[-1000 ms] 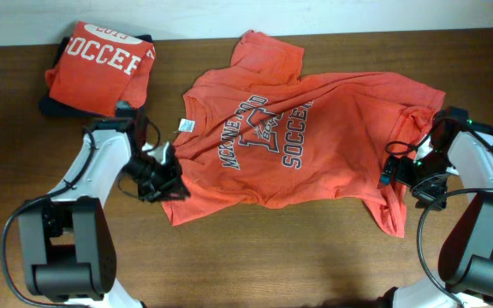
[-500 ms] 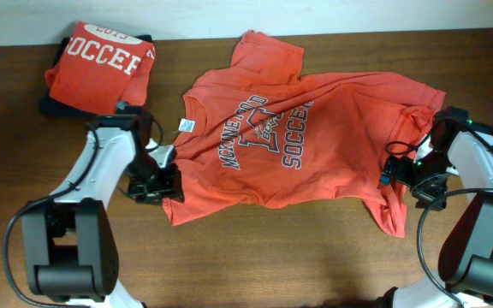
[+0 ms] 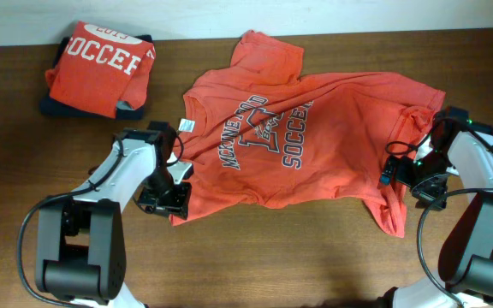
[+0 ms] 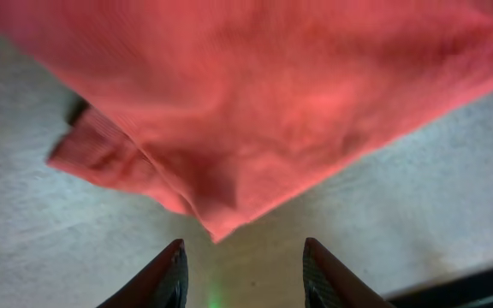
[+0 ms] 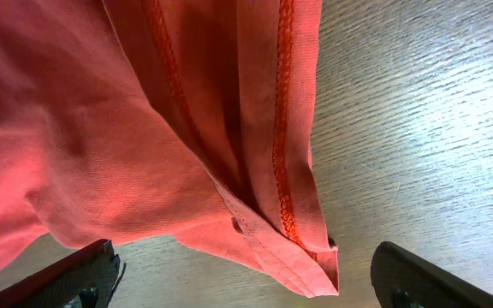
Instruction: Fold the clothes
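Note:
An orange-red T-shirt (image 3: 298,137) with navy-and-white "SOCCER" lettering lies spread face up, wrinkled, with a white neck tag (image 3: 187,126). A second orange-red shirt (image 3: 97,60) lies folded at the back left. My left gripper (image 3: 169,199) is open at the spread shirt's near-left corner. In the left wrist view the cloth corner (image 4: 216,227) sits just ahead of the open fingers (image 4: 242,274). My right gripper (image 3: 399,175) is open wide at the shirt's right edge. In the right wrist view a folded hem corner (image 5: 311,269) lies between its fingers (image 5: 246,287).
The folded shirt rests on a dark navy garment (image 3: 58,109) at the back left. The brown wooden table (image 3: 272,257) runs to a pale wall at the back. Both arm bases stand at the near corners.
My left gripper has moved toward the near side and slightly right along the shirt's left edge, to its near-left corner. The right arm and the shirt have not moved.

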Robot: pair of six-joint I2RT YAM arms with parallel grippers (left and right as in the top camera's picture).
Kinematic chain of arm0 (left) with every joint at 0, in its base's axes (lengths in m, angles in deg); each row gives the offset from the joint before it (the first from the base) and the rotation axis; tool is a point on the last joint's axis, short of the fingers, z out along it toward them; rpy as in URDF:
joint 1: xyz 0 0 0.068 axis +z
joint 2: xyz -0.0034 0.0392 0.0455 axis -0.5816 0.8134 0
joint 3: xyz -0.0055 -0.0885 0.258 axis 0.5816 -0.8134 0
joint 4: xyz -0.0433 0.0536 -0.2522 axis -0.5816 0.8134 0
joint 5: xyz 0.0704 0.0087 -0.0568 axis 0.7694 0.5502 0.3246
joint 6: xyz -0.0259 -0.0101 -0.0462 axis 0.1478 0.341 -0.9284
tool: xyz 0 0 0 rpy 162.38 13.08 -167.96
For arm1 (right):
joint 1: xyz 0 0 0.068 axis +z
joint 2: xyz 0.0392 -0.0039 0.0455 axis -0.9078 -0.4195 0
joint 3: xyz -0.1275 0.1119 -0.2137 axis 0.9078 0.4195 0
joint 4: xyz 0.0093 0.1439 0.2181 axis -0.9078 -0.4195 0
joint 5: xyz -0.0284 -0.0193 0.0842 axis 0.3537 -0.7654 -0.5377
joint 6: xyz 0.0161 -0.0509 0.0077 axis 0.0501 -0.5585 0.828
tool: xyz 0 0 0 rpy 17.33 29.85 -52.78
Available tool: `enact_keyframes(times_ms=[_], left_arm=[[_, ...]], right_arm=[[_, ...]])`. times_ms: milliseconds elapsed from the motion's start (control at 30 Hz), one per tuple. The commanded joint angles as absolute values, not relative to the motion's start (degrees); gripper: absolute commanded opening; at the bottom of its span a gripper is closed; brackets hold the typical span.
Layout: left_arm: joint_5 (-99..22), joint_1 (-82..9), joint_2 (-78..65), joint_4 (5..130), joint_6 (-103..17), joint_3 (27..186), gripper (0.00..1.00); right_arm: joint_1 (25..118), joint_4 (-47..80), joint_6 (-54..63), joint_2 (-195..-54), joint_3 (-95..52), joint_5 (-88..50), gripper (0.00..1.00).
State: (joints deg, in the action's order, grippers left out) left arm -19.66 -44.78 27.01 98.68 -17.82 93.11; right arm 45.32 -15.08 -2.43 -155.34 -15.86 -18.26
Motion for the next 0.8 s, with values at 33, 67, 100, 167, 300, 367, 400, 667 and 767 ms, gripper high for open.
enact_keyframes(times_ms=[33,67,100,167,300,367,400,667,767], left_arm=[[-18.8,-44.6,25.6,96.8,-18.8,92.4,0.43],[-19.0,-44.7,25.6,96.5,-18.8,92.3,0.43],[-19.1,-44.7,25.6,96.2,-18.8,92.0,0.43],[-19.1,-44.6,25.6,94.8,-19.0,90.7,0.43],[-18.9,-44.6,25.6,92.2,-20.9,88.2,0.43],[-18.9,-44.6,25.6,91.7,-21.2,87.5,0.42],[-18.9,-44.6,25.6,91.5,-21.2,87.4,0.43],[-18.9,-44.6,25.6,91.4,-21.2,87.3,0.15],[-18.9,-44.6,25.6,91.4,-21.2,87.3,0.08]], right_arm=[[45.4,-15.1,-2.6,-154.7,-15.7,-17.8,0.99],[45.4,-15.1,-2.6,-154.7,-15.7,-17.8,0.99],[45.4,-15.1,-2.6,-154.7,-15.7,-17.8,0.99],[45.4,-15.1,-2.6,-154.7,-15.7,-17.8,0.99],[45.4,-15.1,-2.6,-154.7,-15.7,-17.8,0.98],[45.4,-15.1,-2.6,-154.7,-15.7,-17.8,0.98],[45.4,-15.1,-2.6,-154.7,-15.7,-17.8,0.99],[45.4,-15.1,-2.6,-154.7,-15.7,-17.8,0.99],[45.4,-15.1,-2.6,-154.7,-15.7,-17.8,0.98]])
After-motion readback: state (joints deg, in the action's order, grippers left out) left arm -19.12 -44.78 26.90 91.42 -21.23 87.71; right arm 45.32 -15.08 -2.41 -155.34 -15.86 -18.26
